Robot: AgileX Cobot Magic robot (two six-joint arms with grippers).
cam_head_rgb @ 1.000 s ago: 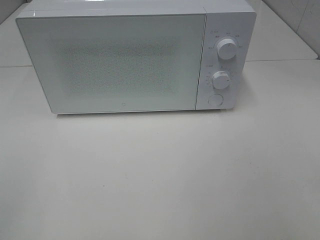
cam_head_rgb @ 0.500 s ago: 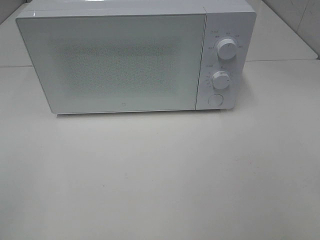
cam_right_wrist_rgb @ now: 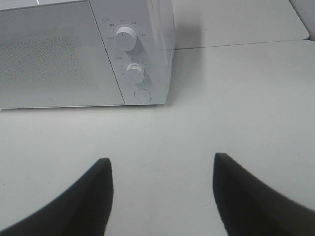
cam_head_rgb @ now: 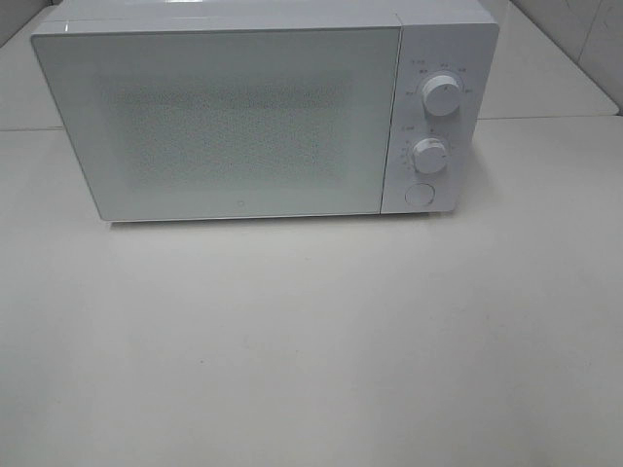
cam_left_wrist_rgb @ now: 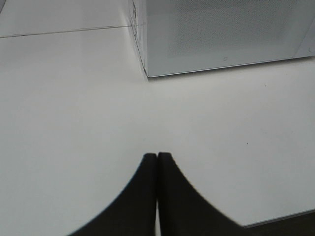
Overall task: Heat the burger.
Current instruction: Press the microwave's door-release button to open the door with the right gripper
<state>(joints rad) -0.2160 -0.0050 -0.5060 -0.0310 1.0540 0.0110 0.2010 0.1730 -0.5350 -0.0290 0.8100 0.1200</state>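
The burger is out of view in every frame. A white microwave [cam_head_rgb: 263,107] stands at the back of the white table with its door shut; it has two round knobs [cam_head_rgb: 441,95] and a round button [cam_head_rgb: 420,195] on its right panel. It also shows in the left wrist view [cam_left_wrist_rgb: 221,34] and the right wrist view [cam_right_wrist_rgb: 83,54]. My left gripper [cam_left_wrist_rgb: 157,157] is shut and empty, high over the table in front of the microwave's left corner. My right gripper [cam_right_wrist_rgb: 160,167] is open and empty, in front of the control panel. Neither gripper shows in the exterior view.
The white table [cam_head_rgb: 311,341] stretches in front of the microwave. A seam between table sections runs behind it [cam_head_rgb: 545,118]. A tiled wall shows at the far right corner [cam_head_rgb: 594,39].
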